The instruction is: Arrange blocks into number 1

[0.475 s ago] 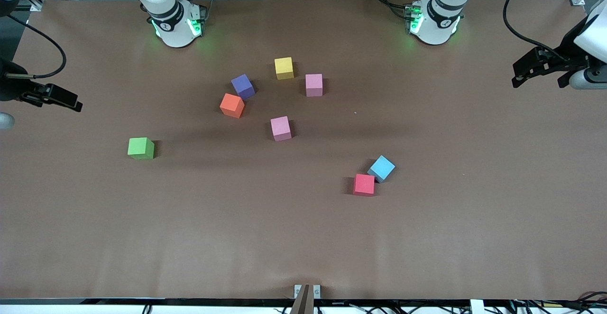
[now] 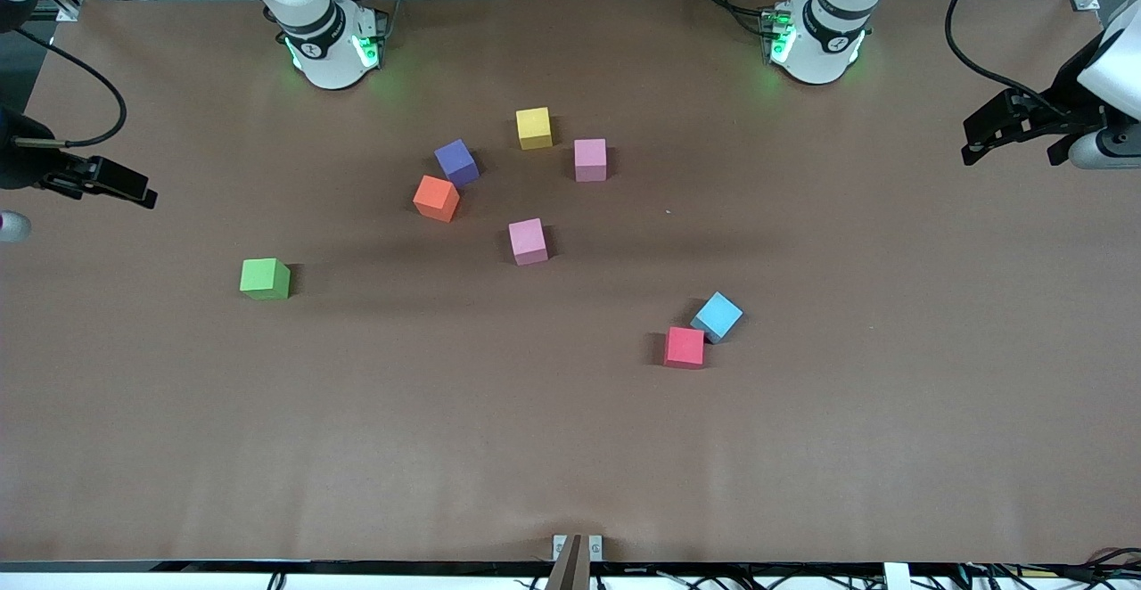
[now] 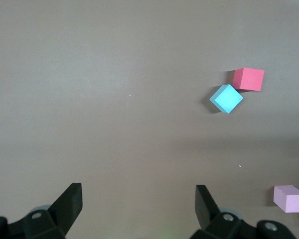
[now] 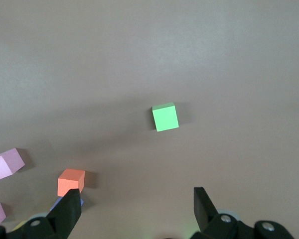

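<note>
Comparing this moment with the one half a second back, we find almost nothing altered: every cube sits where it did, and only the right gripper (image 2: 134, 191), out at the right arm's end of the table (image 2: 570, 447), has crept a touch. The left gripper (image 2: 980, 140) hangs at the left arm's end of the table, unchanged. Both pairs of fingers stand wide apart and hold nothing, as each wrist view confirms.

The blocks lie scattered. The yellow block (image 2: 533, 127) is nearest the arms' bases, with one pink block (image 2: 590, 159) just beside it and the second pink block (image 2: 528, 241) nearer the front camera. The red block (image 2: 685, 347) and the light blue block (image 2: 717, 316) touch at a corner, toward the left arm's end and nearer the camera than the rest. The purple cube (image 2: 456, 162), orange cube (image 2: 436, 198) and green cube (image 2: 265, 278) are spares.

We judge that the arranging has not begun: no line of blocks exists yet, and both arms wait well apart from the blocks. The red and blue pair seems handiest for the left arm.
</note>
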`<action>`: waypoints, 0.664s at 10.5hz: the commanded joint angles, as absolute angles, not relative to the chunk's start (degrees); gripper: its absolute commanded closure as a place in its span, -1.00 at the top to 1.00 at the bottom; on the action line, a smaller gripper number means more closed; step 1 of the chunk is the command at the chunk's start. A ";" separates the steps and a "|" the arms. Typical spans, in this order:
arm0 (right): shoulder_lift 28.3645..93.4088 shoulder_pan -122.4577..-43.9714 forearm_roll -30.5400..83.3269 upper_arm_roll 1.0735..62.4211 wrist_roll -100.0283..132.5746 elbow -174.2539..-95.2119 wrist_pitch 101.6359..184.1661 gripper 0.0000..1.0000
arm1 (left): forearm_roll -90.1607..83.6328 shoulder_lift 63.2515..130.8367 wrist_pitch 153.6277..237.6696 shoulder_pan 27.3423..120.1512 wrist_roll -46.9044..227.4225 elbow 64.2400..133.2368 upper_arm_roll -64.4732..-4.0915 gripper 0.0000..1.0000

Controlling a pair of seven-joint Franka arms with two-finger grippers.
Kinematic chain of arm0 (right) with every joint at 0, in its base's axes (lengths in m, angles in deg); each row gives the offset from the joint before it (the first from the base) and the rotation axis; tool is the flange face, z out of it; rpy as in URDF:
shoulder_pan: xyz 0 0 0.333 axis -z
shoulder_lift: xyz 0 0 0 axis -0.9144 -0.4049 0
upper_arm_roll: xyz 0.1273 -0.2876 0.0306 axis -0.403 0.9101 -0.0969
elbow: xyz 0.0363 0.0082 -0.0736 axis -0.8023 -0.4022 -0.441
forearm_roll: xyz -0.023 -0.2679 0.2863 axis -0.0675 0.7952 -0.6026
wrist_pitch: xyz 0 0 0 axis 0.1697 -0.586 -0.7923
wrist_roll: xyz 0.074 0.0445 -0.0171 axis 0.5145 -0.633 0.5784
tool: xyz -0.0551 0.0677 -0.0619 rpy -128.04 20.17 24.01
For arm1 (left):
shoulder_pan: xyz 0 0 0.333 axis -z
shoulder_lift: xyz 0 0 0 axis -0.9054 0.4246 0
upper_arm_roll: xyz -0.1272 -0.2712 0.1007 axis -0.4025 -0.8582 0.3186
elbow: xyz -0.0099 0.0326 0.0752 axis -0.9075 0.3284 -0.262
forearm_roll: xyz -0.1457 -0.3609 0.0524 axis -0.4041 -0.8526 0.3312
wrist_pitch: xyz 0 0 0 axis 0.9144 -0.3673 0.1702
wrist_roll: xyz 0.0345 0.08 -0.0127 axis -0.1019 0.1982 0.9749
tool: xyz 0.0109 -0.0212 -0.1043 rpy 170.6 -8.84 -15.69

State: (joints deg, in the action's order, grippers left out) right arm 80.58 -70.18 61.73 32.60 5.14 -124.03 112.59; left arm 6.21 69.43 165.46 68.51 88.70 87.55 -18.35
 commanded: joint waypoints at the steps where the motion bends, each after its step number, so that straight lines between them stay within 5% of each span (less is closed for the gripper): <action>1: 79.00 -72.08 60.61 31.92 4.74 -124.74 112.27 1.00 | 4.76 72.54 165.67 67.86 89.60 87.97 -18.42 1.00; 7: 76.88 -82.44 50.41 32.01 3.77 -140.01 125.69 1.00 | 3.18 86.17 170.15 75.57 97.30 88.24 -21.23 1.00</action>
